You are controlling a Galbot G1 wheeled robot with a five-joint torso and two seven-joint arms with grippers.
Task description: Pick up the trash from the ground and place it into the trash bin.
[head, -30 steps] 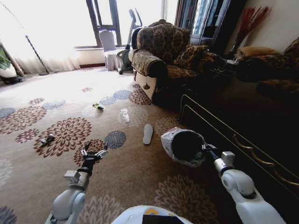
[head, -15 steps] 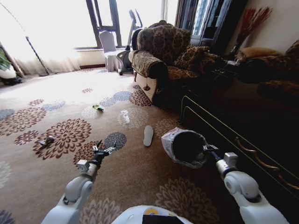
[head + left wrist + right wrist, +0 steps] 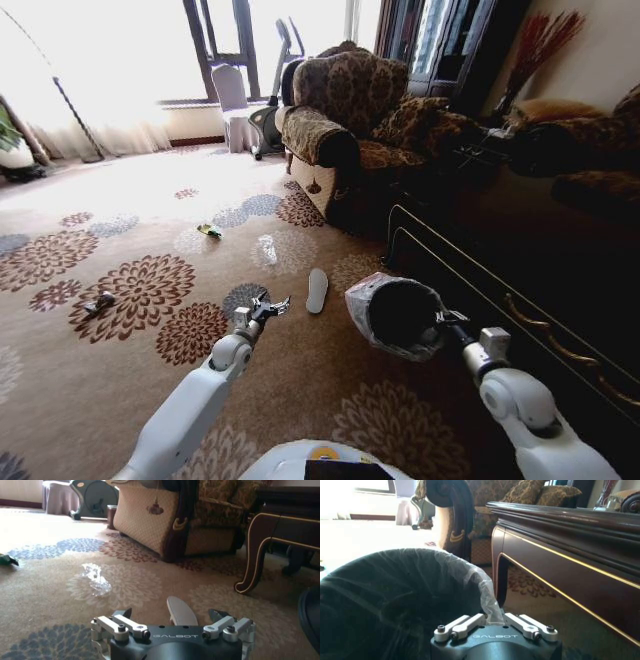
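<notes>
My left gripper (image 3: 268,305) is open and reaches low over the carpet, just short of a flat white sole-shaped piece (image 3: 316,288). In the left wrist view that white piece (image 3: 181,609) lies between the spread fingers of the left gripper (image 3: 171,613). A crumpled clear plastic wrap (image 3: 267,247) (image 3: 96,579) and a green wrapper (image 3: 210,230) (image 3: 6,559) lie farther out. My right gripper (image 3: 440,322) (image 3: 492,618) is shut on the bag-lined rim of the trash bin (image 3: 362,300) (image 3: 455,560), holding it tilted with its mouth toward me.
A small dark item (image 3: 98,302) lies on the carpet at the left. A patterned armchair (image 3: 345,110) stands ahead. A dark wooden cabinet (image 3: 500,260) with a curved leg (image 3: 255,555) runs along the right. Open carpet spreads left and forward.
My left arm has swung forward and to the right, from the brown flower to the white flat piece. The right arm and the bin have stayed put.
</notes>
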